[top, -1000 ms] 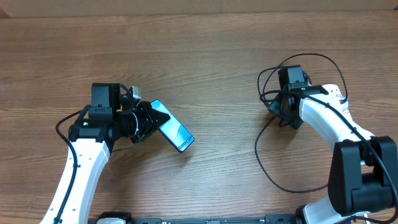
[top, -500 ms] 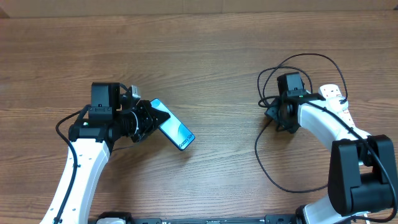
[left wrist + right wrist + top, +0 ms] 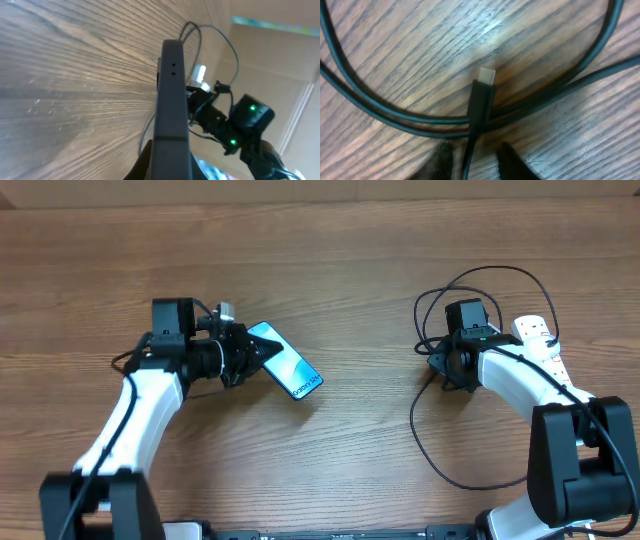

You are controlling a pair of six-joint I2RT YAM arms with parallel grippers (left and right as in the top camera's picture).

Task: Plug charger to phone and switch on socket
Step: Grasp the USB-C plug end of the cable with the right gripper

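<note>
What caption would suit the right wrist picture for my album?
View from the right gripper: the charger plug points across its own black loops on the wooden table.

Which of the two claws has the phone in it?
The left claw, clamped on one end of the phone; the right claw sits over the charger plug.

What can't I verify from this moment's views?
- Socket switches: overhead, too small to read, and the right arm covers much of the strip.
- Phone port: overhead too small; left wrist shows only one thin edge.
- Right gripper grip on the charger: right wrist cuts the blurred fingers at the bottom edge; overhead, its own wrist hides them.
</note>
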